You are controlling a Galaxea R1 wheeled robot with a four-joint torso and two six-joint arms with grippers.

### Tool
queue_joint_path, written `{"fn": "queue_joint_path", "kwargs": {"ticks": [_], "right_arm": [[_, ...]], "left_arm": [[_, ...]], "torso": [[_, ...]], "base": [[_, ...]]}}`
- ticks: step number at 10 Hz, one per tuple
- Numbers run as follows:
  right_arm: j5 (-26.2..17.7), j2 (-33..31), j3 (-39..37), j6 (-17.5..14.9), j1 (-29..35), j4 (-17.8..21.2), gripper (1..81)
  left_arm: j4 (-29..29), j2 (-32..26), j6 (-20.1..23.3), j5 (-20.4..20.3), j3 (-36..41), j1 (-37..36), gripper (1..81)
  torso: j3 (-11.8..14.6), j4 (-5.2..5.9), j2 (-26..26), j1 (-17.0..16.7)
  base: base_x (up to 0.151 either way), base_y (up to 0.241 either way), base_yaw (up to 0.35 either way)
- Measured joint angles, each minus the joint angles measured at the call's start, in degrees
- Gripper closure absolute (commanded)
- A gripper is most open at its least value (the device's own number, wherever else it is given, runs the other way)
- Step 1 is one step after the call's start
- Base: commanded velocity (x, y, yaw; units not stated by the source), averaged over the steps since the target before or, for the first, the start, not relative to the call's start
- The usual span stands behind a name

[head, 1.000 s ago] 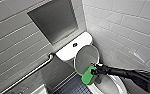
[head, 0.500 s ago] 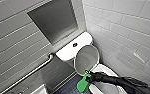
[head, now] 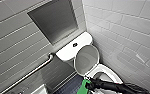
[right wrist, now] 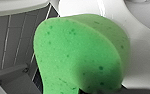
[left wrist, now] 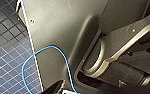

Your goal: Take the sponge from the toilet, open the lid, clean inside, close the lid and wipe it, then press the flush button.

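Right gripper (head: pixel 90 85) is clamped on the sponge (head: pixel 82 87), bending it, at the near edge of the toilet rim (head: pixel 110 73). The lid (head: pixel 87 59) stands raised.

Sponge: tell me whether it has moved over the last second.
Yes. In the head view the sponge has moved toward the camera, farther from the tank, which has kept its place in the picture.

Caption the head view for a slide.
Right gripper holds the sponge beside the bowl; lid raised, flush button on tank top.
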Motion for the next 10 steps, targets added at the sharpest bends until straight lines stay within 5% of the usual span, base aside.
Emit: {"fn": "queue_joint_path", "kwargs": {"ticks": [5,10], "right_arm": [[-0.50,-7.50,2.78,0.06,6.69,3.24,81.1],[0.11,-7.95,2.86,0.02,4.55,1.88,81.1]], "left_arm": [[0.00,0.00,0.02,0.02,0.00,0.00,1.0],[0.00,0.00,0.02,0.02,0.00,0.00,1.0]], "torso": [[0.00,0.00,0.00,0.00],[0.00,0.00,0.00,0.00]], "base": [[0.000,0.000,0.000],[0.000,0.000,0.000]]}}
